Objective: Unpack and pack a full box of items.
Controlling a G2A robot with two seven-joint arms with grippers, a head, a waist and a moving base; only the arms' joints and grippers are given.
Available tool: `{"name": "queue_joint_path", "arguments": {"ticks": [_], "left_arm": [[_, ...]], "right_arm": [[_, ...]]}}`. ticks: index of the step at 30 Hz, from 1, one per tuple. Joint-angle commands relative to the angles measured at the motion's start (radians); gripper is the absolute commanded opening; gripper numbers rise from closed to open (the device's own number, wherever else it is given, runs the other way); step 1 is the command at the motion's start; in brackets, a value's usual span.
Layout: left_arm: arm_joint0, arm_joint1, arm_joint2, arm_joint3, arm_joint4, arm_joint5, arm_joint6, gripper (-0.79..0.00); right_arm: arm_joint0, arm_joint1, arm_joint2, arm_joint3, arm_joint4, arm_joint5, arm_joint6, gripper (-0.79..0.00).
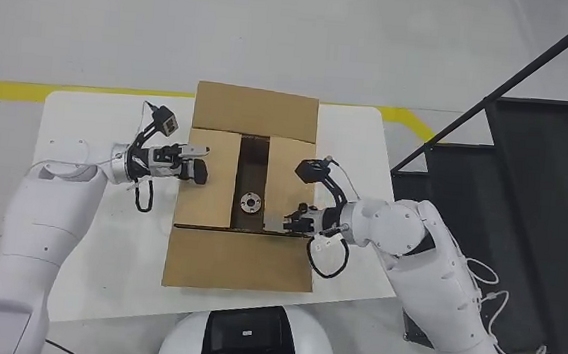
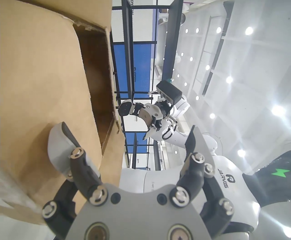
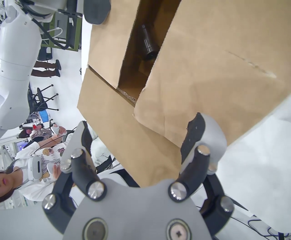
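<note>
While the cardboard box [image 1: 237, 264] sits in the middle of the white table [image 1: 88, 121], at the centre of the top view, its far and near flaps lie folded outward. The two side flaps lean in over the opening and leave a dark slot down the middle. In that slot, toward its lower end, lies a dark cylinder [image 1: 250, 202] with a pale round end; the right wrist view shows it in the upper middle of the frame [image 3: 149, 44], deep inside the box.

The left gripper [image 1: 197, 165] is at the left edge of the box, over the left flap [image 1: 212, 196]. Its fingers are spread wide and hold nothing [image 2: 127, 134] — one finger [image 2: 59, 145] lies over the cardboard, the other in free air.

The right gripper [image 1: 296, 221] is at the lower right of the opening, by the near edge of the right flap [image 1: 280, 197]. It too is wide apart and empty [image 3: 139, 123] — one fingertip [image 3: 200, 134] overlaps the flap's corner, though I cannot tell whether it touches.
</note>
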Motion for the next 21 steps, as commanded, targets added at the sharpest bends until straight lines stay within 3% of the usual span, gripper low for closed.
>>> {"name": "queue_joint_path", "arguments": {"ticks": [1,10,21], "left_arm": [[0.004,0.004,-0.015,-0.007,-0.021,-0.002,-0.011,0.000],[0.041,0.032,-0.098,-0.093,-0.071,-0.007,-0.054,0.000],[0.098,0.053,-0.142,-0.187,-0.057,0.006,-0.026,0.000]], "right_arm": [[-0.050,0.010,0.056,-0.024,0.014,-0.019,0.006,0.000],[-0.242,0.040,0.212,-0.033,-0.010,-0.049,-0.014,0.000],[-0.320,0.051,0.143,0.002,0.076,-0.152,0.057,0.000]]}}
